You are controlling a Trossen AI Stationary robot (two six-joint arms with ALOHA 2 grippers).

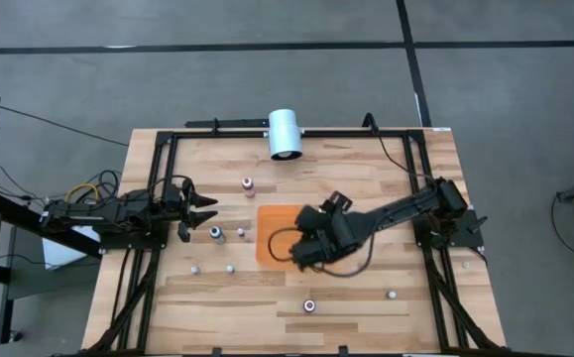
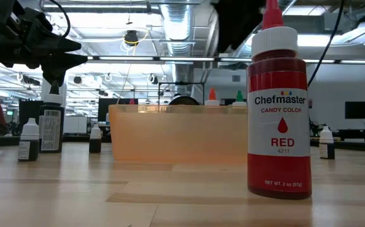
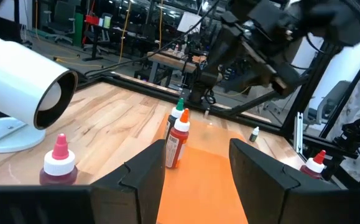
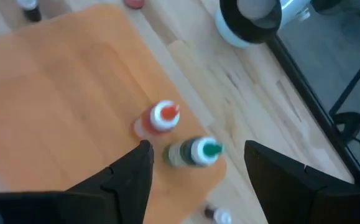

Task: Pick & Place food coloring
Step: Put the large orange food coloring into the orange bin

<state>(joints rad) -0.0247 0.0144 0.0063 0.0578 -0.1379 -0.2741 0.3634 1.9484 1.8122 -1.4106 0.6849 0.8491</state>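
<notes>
- The right gripper (image 4: 195,165) is hovering above the orange mat (image 1: 272,238) with its fingers standing wide apart; nothing is lying between them and nothing is being touched.
- Below it, an orange-capped bottle (image 4: 158,118) and a green-capped bottle (image 4: 195,152) are standing just beside each other near the mat's edge.
- The left gripper (image 1: 204,211) is hanging over the table's left side, fingers parted and gripping nothing, pointing toward the mat.
- A pink-capped bottle (image 3: 58,165) is standing on the bare wood near the white cylinder (image 1: 285,134), which is held tilted on a stand at the table's far edge.
- A red bottle (image 2: 278,104) is standing upright on the wood closest to the low camera, well apart from the mat.
- Other food coloring bottles are standing scattered over the table: a dark one (image 1: 216,234) close to the left gripper, and small ones (image 1: 194,269) toward the near edge.
</notes>
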